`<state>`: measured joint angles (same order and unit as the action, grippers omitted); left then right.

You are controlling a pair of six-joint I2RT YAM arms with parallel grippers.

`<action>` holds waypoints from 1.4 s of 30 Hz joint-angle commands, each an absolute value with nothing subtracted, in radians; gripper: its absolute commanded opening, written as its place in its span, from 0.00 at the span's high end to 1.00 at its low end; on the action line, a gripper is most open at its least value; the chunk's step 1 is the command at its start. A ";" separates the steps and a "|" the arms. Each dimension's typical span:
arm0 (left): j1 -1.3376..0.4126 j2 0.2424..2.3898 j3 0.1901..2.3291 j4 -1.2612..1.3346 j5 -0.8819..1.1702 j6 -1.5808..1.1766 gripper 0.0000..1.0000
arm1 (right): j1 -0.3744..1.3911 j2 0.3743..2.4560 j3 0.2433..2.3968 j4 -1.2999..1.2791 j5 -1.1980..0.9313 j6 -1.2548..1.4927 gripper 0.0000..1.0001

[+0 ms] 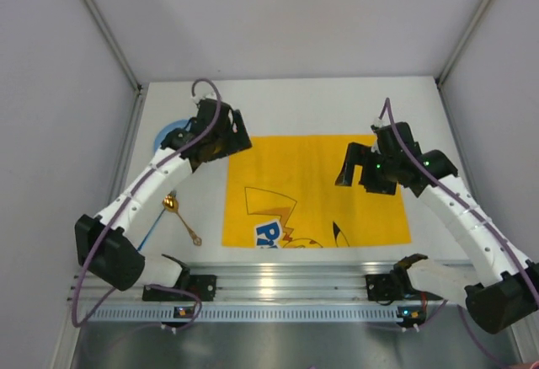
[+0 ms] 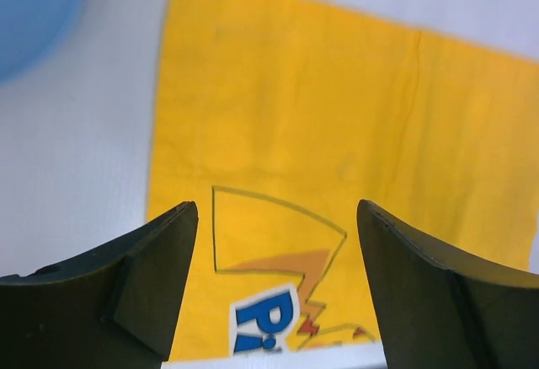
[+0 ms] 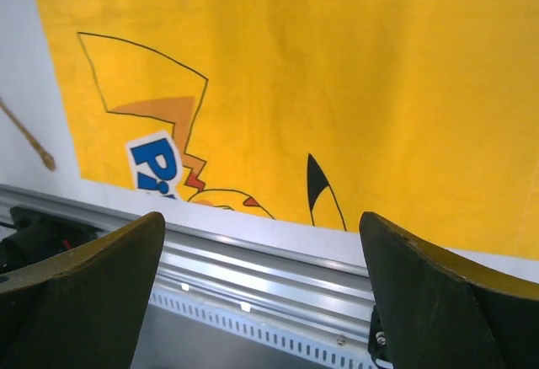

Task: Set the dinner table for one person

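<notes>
Under both arms, white desk (image 1: pixel 337 104) spans the view — yellow printed mat (image 1: pixel 316 179) lies flat at centre. Over mat's far-left corner, left fingers (image 2: pixel 152 285) spread wide, empty; right fingers (image 3: pixel 101 293) wide, empty, over its right part. Far left, blue dish (image 1: pixel 167 140) partly hidden — gold spoon (image 1: pixel 179 216) nearer, on bare desk.

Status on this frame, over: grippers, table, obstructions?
Left gripper open, empty; right gripper open, empty. Dinner table: yellow mat laid flat, gold spoon left of it, blue dish far left. No obstruction seen.
</notes>
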<state>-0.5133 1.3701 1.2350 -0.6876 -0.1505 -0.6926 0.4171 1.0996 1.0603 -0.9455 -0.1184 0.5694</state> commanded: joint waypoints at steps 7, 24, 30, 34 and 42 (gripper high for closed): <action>-0.197 1.589 1.397 -0.644 -0.232 -0.626 0.19 | 0.428 1.083 1.132 -1.114 -0.049 0.540 0.00; -0.107 1.946 1.630 -0.566 -0.147 -0.607 0.22 | 0.414 1.160 1.152 -1.131 0.034 0.491 0.00; -0.106 2.081 1.726 -0.621 -0.153 -0.600 0.54 | 0.408 1.196 1.154 -1.123 0.041 0.479 0.00; -0.107 2.123 1.813 -0.656 -0.127 -0.589 0.99 | 0.407 1.218 1.163 -1.123 0.046 0.465 0.00; -0.149 2.080 1.999 -0.777 -0.118 -0.497 1.00 | 0.407 1.250 1.300 -1.086 -0.087 0.417 0.00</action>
<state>-0.1223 2.1326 1.9026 -0.7071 -0.1196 -0.5537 0.4141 1.2377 1.1831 -1.1213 0.0158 0.4553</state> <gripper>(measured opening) 0.122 0.996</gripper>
